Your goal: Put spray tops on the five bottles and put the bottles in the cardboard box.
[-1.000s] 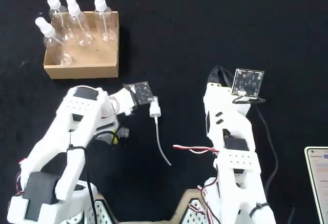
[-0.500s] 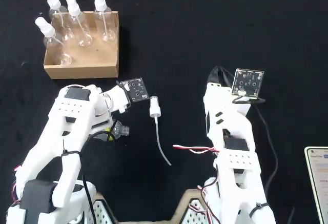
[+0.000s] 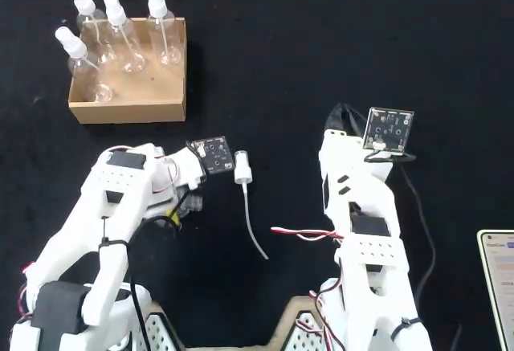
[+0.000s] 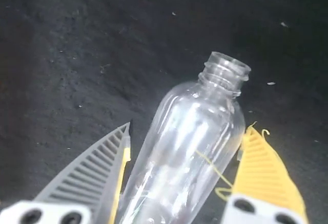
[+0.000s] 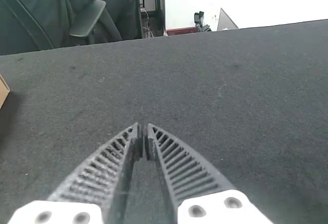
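Four clear, capped bottles [image 3: 120, 38] stand in the cardboard box [image 3: 128, 104]. The fifth bottle [image 4: 189, 142], uncapped, lies on the table [image 3: 321, 46] near a loose white spray top [image 3: 242, 171].

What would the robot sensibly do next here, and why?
Probably the right end effector, shut and empty, should open and go toward the white spray top with its long tube, which lies loose on the black table. The clear plastic bottle at the left end effector has a bare, open neck.
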